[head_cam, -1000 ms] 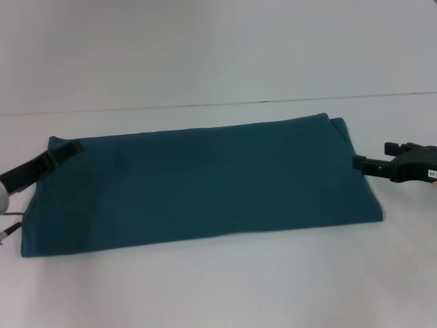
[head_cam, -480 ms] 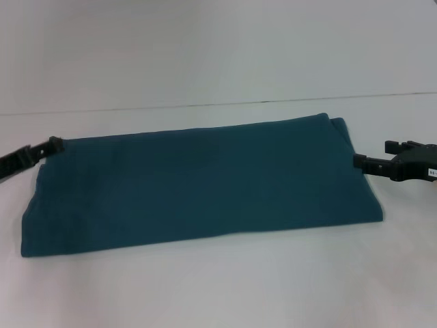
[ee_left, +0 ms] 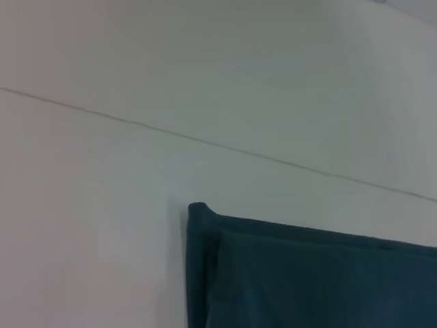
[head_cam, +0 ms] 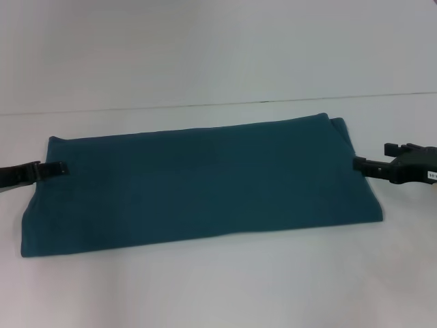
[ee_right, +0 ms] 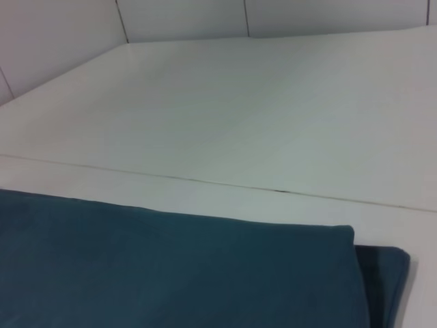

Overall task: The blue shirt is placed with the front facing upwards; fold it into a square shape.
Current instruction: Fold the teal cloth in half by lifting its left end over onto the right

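Teal-blue cotton, the shirt [head_cam: 205,181] lies folded into a long flat band on the white tabletop [head_cam: 218,287], plain side up; no lettering, collar or sleeves show. Cloth smooth, few creases, faint fold shadows across the middle. In the left wrist view the shirt [ee_left: 307,273] shows two stacked layers at its far corner, the lower layer peeking out as a narrow strip along the end. In the right wrist view the shirt [ee_right: 177,266] likewise shows a top layer stopping short of a darker under-layer at the right end. Tabletop is matte white; a thin dark seam [head_cam: 218,104] runs across it behind the shirt, side to side, with more white surface beyond. Right wrist view shows pale wall panels with vertical joints past the table's far edge. Long axis of the band runs left to right across the table, slightly skewed: right end sits farther back, left end nearer the front edge. Band sits about centred, between the seam and the front edge. Left gripper [head_cam: 60,168] reaches in from the left edge, its tip at the shirt's left end over the cloth; cannot tell if fingers are open or closed. Right gripper [head_cam: 360,163] comes in from the right edge, tip touching the shirt's right end; fingers are open.
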`<state>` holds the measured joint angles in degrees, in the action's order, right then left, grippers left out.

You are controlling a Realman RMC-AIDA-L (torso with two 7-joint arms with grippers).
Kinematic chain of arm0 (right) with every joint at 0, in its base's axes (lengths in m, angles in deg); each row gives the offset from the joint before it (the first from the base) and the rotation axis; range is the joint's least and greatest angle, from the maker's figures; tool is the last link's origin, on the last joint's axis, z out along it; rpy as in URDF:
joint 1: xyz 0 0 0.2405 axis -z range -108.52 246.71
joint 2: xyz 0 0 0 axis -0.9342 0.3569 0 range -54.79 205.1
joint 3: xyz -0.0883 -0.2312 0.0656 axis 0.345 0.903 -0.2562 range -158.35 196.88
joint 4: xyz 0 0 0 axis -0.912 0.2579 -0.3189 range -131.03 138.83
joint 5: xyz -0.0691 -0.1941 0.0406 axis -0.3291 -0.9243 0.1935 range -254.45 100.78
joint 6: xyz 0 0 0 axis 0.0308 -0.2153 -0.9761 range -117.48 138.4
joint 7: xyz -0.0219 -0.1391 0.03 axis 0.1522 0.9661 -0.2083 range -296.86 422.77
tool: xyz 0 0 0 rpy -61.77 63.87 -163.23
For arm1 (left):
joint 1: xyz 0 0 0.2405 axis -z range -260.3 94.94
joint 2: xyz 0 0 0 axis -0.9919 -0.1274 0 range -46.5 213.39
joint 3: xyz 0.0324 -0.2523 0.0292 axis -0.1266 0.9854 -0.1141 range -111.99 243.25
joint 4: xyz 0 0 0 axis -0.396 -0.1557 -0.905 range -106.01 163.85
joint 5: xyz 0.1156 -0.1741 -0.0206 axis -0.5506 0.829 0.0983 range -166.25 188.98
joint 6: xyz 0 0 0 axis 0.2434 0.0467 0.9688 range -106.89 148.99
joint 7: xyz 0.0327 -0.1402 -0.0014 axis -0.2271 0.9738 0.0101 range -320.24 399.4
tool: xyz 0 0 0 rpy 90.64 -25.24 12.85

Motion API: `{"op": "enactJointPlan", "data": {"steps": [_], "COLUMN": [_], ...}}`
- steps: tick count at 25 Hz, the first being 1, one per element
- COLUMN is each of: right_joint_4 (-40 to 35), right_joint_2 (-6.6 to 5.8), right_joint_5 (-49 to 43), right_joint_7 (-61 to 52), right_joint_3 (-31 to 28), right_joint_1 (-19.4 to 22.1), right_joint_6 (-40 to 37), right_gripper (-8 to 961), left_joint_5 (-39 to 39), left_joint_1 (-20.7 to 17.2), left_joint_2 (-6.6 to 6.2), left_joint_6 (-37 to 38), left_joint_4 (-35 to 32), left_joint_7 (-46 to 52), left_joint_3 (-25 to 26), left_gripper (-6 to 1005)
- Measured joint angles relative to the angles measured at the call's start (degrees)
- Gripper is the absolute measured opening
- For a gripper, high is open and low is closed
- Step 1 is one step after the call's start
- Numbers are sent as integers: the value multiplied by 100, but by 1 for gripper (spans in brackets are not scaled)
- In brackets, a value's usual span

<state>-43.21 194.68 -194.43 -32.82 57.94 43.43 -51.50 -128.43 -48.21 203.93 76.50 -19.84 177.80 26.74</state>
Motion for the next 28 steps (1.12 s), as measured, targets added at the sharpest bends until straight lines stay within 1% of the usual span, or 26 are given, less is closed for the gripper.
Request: {"op": "enactJointPlan", "data": {"steps": [5,14,28], "right_joint_4": [18,27,45], "right_joint_2": [0,0,0], "right_joint_5": [0,0,0], "right_joint_7": [32,33,50], "right_joint_3": [0,1,0], "right_joint_1": [30,52,53], "right_joint_6": [8,30,54], "right_gripper": [914,914,914], "left_joint_5": [-248,-466,-548], "left_joint_1": [93,96,106], "left_joint_2": [-3,-22,43], "left_joint_6": [-22,-170,-576], "left_joint_4": [4,21,328], "left_joint_7": [55,245,218], "left_joint_3": [-9,-1,-5], "left_gripper": [873,874,876]}}
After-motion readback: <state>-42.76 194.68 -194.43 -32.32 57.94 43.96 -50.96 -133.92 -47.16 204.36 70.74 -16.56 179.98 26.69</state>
